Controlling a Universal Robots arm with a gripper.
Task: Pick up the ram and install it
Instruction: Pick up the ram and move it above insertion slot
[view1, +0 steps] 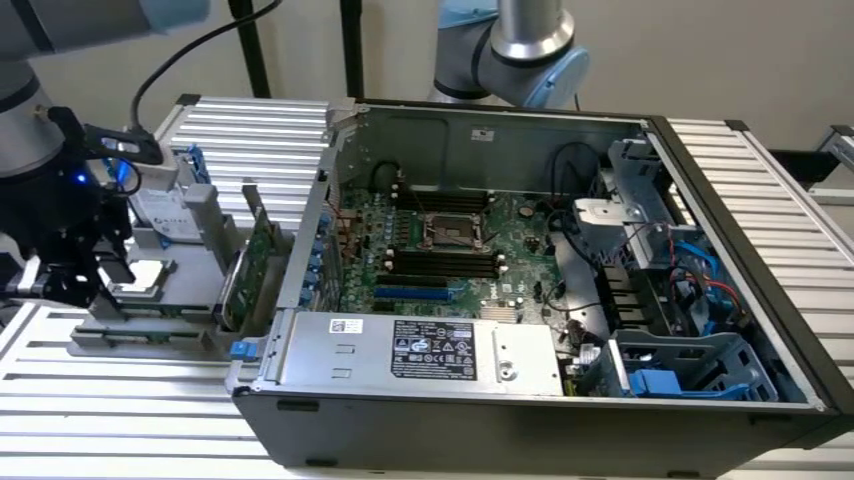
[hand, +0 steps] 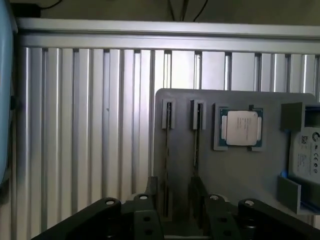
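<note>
**Gripper poised over the parts tray, ram in its holder**

Here we are at the exterior view's left, where the black two-finger gripper (view1: 74, 280) hangs low over the flat grey plastic parts tray (view1: 147, 335), well apart from the open dark-grey computer case (view1: 534, 420).

From the wrist, the fingers (hand: 145, 220) are spread, released, with bare tray showing between them and nothing clamped. They sit astride the near end of two narrow bracketed slots in the tray. The ram (hand: 167, 150), a slim stick seen edge-on, shows as a thin dark line standing in one of those slots. A second thin line runs in the neighbouring slot (hand: 197, 145), but I cannot tell what it is.

Just beside the slots, a square silver processor chip (hand: 241, 127) lies in its own recess, and past that a white-labelled drive (hand: 306, 155) rests at the tray's edge. The tray lies on a ribbed aluminium table (hand: 90, 125).

One tall green expansion card stands upright between tray and case. Inside the case, the green motherboard (view1: 521, 230) lies flat, its long black memory slots (view1: 441, 262) side by side near the middle and a blue slot (view1: 414, 294) just beside them.
</note>
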